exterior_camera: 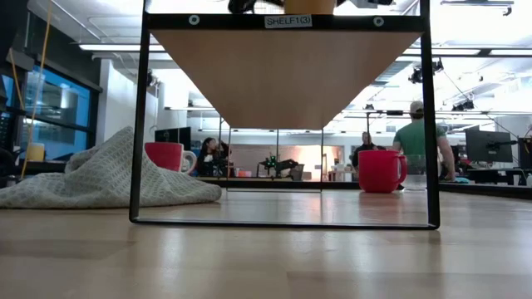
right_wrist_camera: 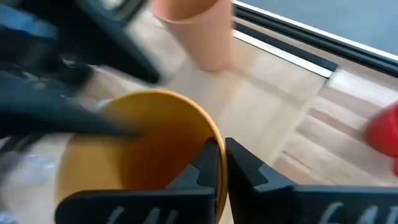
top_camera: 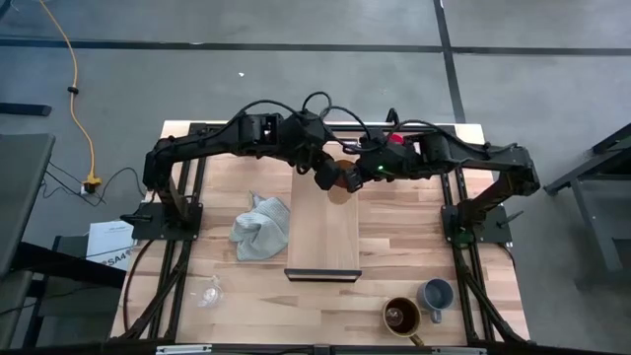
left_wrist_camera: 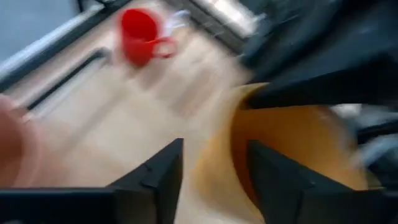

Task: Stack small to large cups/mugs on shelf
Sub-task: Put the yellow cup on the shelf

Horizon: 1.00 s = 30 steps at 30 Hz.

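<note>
An orange cup [top_camera: 342, 177] is at the far end of the light-wood shelf [top_camera: 323, 237], with both grippers at it. My right gripper [right_wrist_camera: 222, 165] is shut on its rim. My left gripper [left_wrist_camera: 217, 174] is open, its fingers on either side of the cup's wall [left_wrist_camera: 214, 168]; I cannot tell whether they touch it. In the low view the cup's base [exterior_camera: 309, 7] shows at the shelf's top. A peach cup [right_wrist_camera: 199, 25] stands on the shelf just beyond. A red mug [top_camera: 394, 140] stands at the far edge. My right gripper pinches the orange cup's rim [right_wrist_camera: 214, 140], one finger [right_wrist_camera: 202, 171] inside the cup and one [right_wrist_camera: 252, 171] outside. The fingers slant down at it from the table's right side. The cup stands upright, mouth up.
A grey cloth [top_camera: 261, 229] lies left of the shelf. A clear glass [top_camera: 209, 293] is at the near left. A brown mug [top_camera: 401, 316] and a blue-grey mug [top_camera: 436, 294] are at the near right. Two red mugs [exterior_camera: 166, 155] [exterior_camera: 381, 170] show behind the shelf frame. People sit in the room beyond.
</note>
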Each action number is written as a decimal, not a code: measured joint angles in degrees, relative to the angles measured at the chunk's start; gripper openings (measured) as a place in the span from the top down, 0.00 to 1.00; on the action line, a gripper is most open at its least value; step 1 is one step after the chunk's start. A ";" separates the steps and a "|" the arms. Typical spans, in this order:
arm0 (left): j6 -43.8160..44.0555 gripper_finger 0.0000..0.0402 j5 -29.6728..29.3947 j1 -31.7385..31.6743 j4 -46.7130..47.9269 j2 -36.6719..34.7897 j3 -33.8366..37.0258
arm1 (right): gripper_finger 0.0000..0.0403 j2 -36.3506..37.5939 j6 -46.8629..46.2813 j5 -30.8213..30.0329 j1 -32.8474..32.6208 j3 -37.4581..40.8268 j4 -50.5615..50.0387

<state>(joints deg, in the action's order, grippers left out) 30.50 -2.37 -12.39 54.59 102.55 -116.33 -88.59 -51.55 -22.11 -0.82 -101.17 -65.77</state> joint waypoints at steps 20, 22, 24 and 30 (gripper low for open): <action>-4.62 0.41 4.51 0.07 -3.14 -16.64 0.00 | 1.00 0.93 4.39 -4.61 2.91 -0.08 -6.02; -4.68 0.41 4.53 0.07 -2.56 -18.73 0.00 | 1.00 0.93 6.33 -4.72 4.26 -0.10 -6.16; -4.76 0.41 4.21 0.07 -1.38 -20.25 0.02 | 1.00 0.93 7.51 -5.50 5.89 -0.11 -5.82; -4.76 0.41 3.84 0.07 -1.77 -23.41 0.04 | 1.00 0.89 15.94 -4.80 11.95 3.61 5.53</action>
<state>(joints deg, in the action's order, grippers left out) 25.74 1.46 -12.32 52.82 79.15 -116.29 -87.70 -35.61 -26.91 11.13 -97.56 -60.24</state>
